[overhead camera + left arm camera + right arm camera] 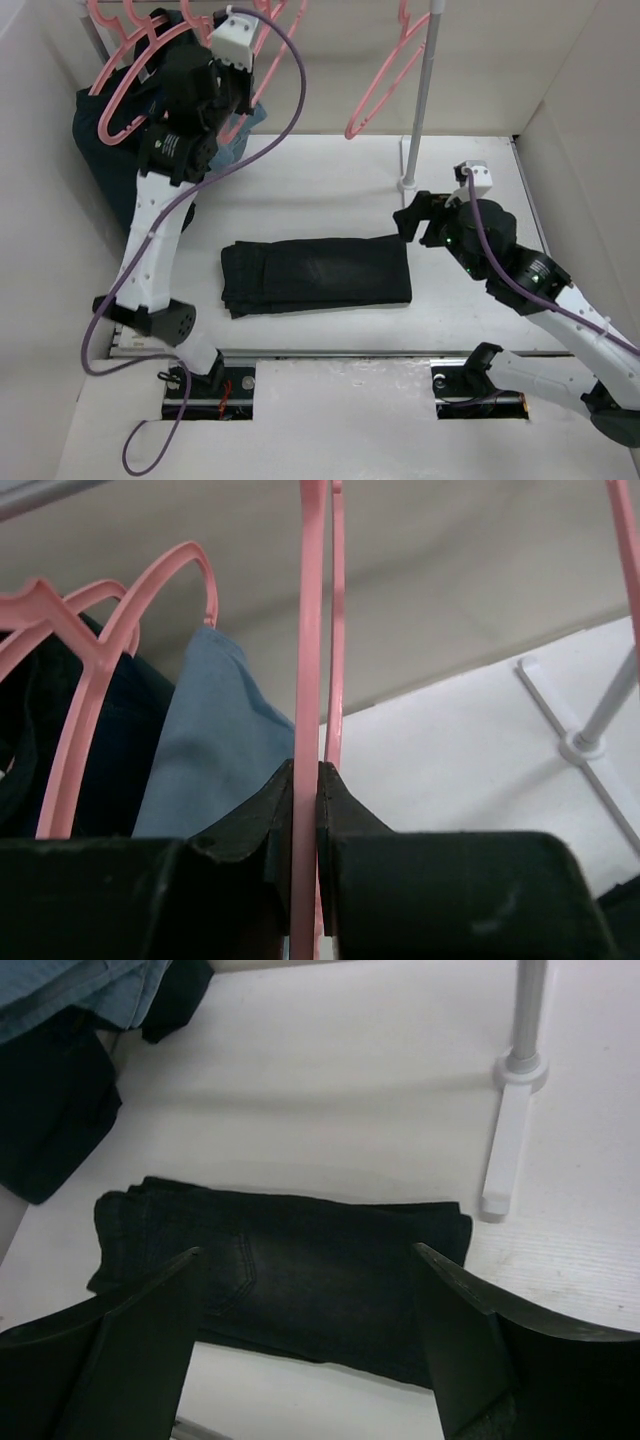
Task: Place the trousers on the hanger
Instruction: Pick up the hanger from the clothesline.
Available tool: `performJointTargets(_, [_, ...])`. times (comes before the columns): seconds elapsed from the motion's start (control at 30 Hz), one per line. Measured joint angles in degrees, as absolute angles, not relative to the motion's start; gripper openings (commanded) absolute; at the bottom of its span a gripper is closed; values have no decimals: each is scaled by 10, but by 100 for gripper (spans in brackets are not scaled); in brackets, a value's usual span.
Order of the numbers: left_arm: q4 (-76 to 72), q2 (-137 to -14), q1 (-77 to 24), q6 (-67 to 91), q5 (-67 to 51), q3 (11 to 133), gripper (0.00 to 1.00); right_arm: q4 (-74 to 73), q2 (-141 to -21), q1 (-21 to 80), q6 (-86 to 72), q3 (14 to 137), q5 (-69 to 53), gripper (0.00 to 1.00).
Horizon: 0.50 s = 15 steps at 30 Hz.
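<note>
Seen from above, two black-and-white robot arms work over a white table (330,180) walled in by pale panels.

The trousers (315,275) lie flat near the middle of the table, folded into a long black rectangle that runs left to right. Nothing holds them.

The left arm reaches up and back to the far left corner, where several pink hangers hang from a rail. Its wrist camera shows the left gripper (305,780) closed tight on the hanger (308,680). A thin pink bar of the hanger runs straight up between the two black fingers (250,820), which press against it from both sides. A second pink bar stands just behind the first.

Left of that grip hang a light-blue cloth (210,740) and a navy garment (150,750), each on its own pink hanger.

The right gripper (415,222) hovers near the right end of the trousers. In its wrist camera the jaws stand wide apart and hold nothing, and the trousers lie on the table below, between the two fingers.

A grey rack pole (425,90) rises from a white base on the far right of the table. One spare hanger (375,90) hangs beside the pole.
</note>
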State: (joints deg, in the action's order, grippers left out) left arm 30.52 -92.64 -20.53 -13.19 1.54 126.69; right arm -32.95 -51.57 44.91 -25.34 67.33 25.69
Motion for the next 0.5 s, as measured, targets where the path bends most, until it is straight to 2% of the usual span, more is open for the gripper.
performJointTargets(0.17, [327,-791,-206,-101,-12,1127,0,-311,-566,489,-263,673,244,90])
performJointTargets(0.23, [330,-735,-205,-87,-29,1058,0,-294,-585,497,-276,673,231,99])
performJointTargets(0.37, [341,-644,-205,-58,-72,913,0,-237,-611,500,-308,667,194,99])
performJointTargets(0.5, [344,-604,-205,-35,-117,764,0,-156,-645,500,-377,654,140,99])
